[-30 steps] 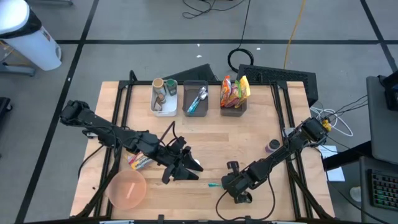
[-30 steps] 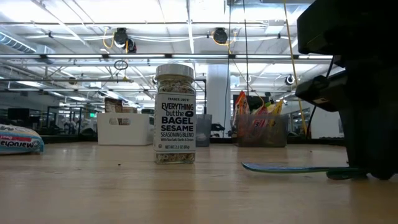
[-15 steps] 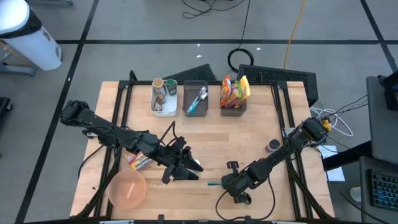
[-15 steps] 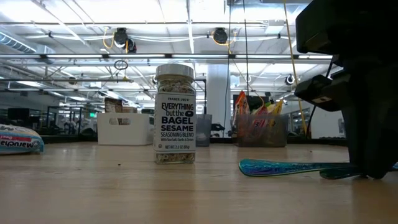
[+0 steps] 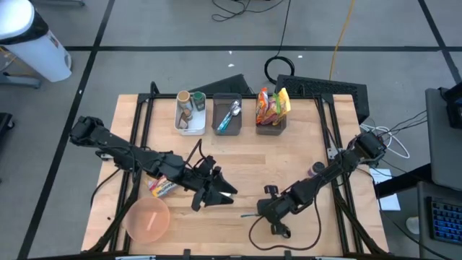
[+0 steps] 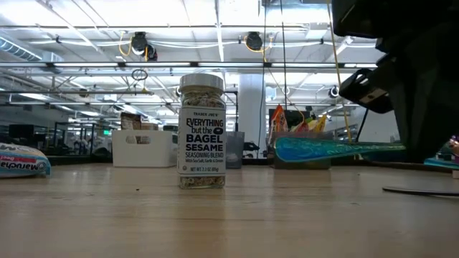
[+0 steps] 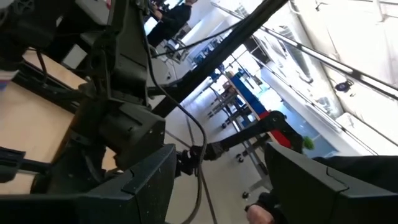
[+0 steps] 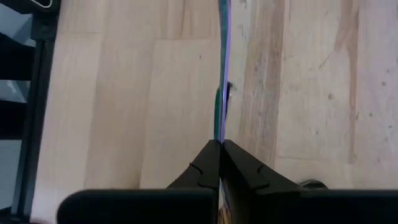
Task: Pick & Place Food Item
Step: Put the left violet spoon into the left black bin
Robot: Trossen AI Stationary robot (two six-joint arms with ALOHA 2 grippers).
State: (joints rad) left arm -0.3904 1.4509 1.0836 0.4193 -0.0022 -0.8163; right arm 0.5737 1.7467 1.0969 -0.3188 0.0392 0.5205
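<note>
My right gripper is clenched on a thin teal utensil, held level above the table. My left gripper waits spread, empty. Picking looks done; placing remains.

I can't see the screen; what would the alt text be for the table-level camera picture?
A teal utensil hangs level above the wooden table, held at its right end by the robot's dark right end effector. Left of it stands a jar of bagel seasoning, with storage bins and snack packets behind.
</note>
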